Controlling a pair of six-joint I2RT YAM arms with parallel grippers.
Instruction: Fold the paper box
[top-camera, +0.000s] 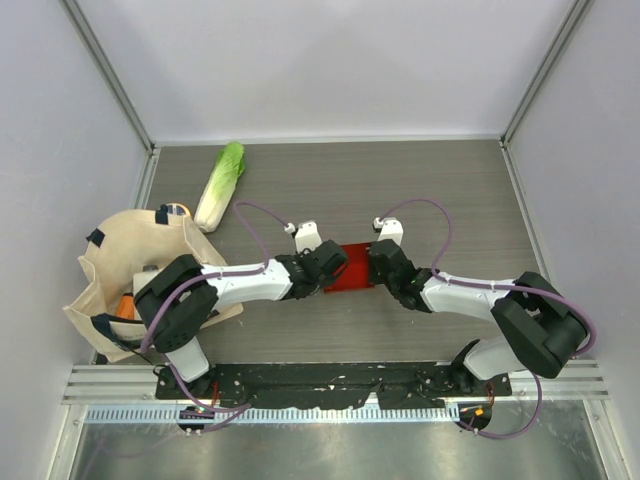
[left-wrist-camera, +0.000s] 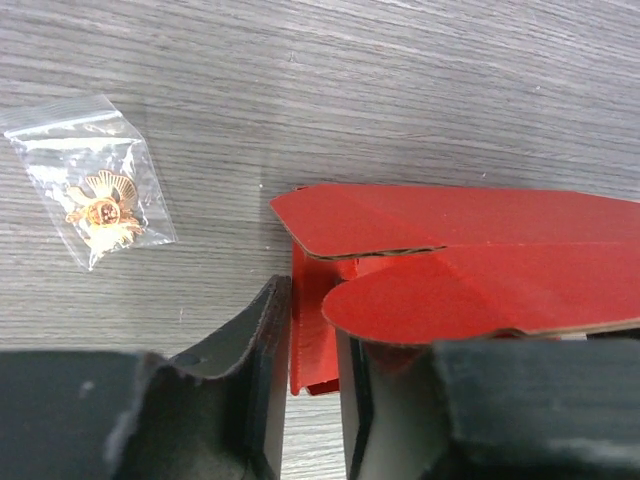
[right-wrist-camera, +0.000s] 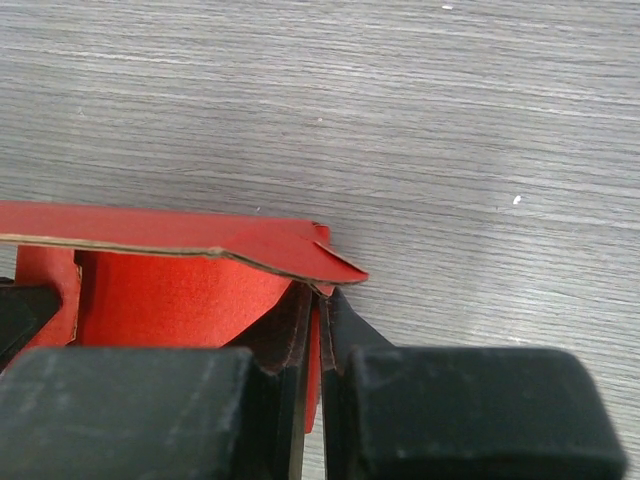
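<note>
A grey bench carries a beige tote bag and a cabbage at left. The red paper box lies mid-bench. The right hand pinches one flap tight. The left hand straddles another flap, its grip unclear. A small plastic pouch lies nearby.

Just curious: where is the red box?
In the top view the box is in the middle of the table, between the left gripper at its left and the right gripper at its right.
</note>
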